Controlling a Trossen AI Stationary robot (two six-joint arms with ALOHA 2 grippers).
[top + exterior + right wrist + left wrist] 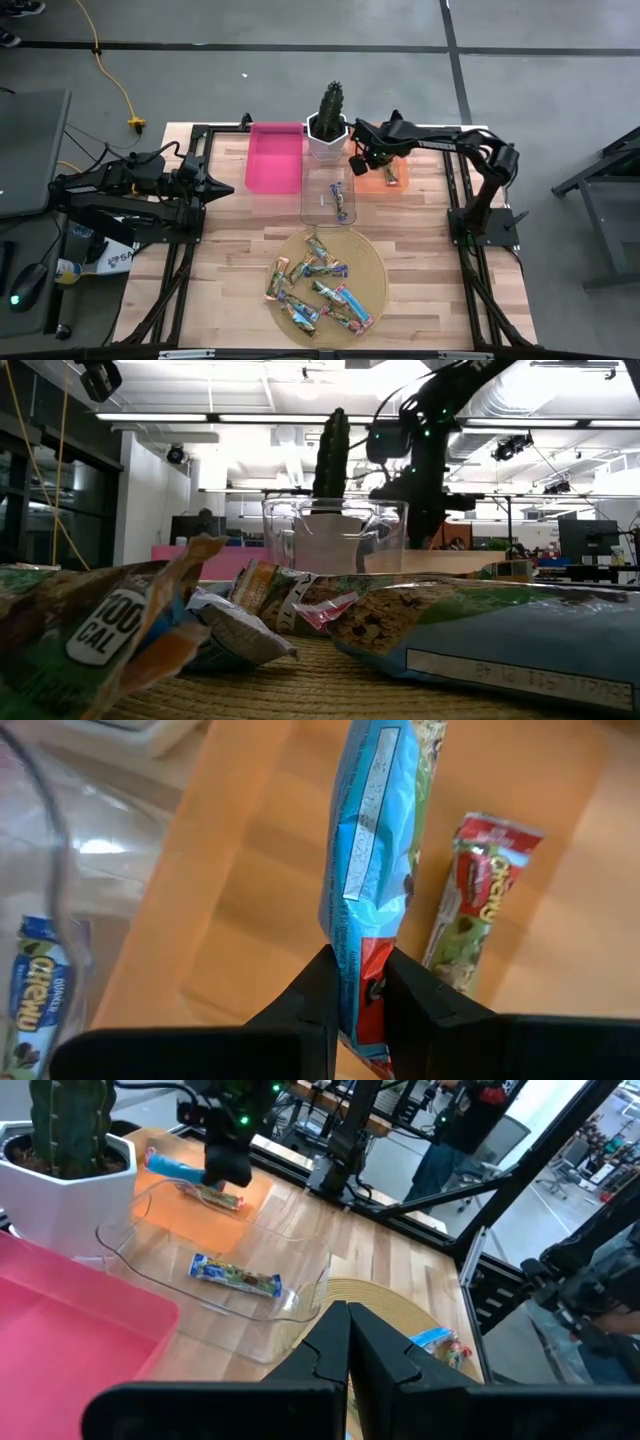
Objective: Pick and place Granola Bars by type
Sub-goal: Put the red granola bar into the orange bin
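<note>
At the table's left edge [225, 260] we found the left gripper [222, 188] parked with its fingers [345, 1342] pressed fully together and nothing between them, pointing toward the bins. Just beyond it, along the far edge, sat the pink bin [275, 157], in which we saw no bars. Next to that stood the cactus [331, 105] in its white pot [327, 141], and in front of the pot lay the clear bin [325, 196], holding one blue-wrapped bar [340, 201] near its right wall. Toward the near edge of the table, roughly at its middle, the round woven mat [374, 262] carried the loose heap of granola bars [315, 288], a jumble of wrappers lying at all angles, several touching or overlapping. Farther right, by the far edge, lay the orange bin [383, 170], with one red-ended bar [472, 900] resting flat on its floor. The right gripper [356, 978] hung over this bin, its two fingers [312, 988] clamped on one end of a blue and red bar [372, 830], which stuck out sideways from the grip just beside the lying one. From the wrist view we could not tell whether the held bar touched the bin floor.
</note>
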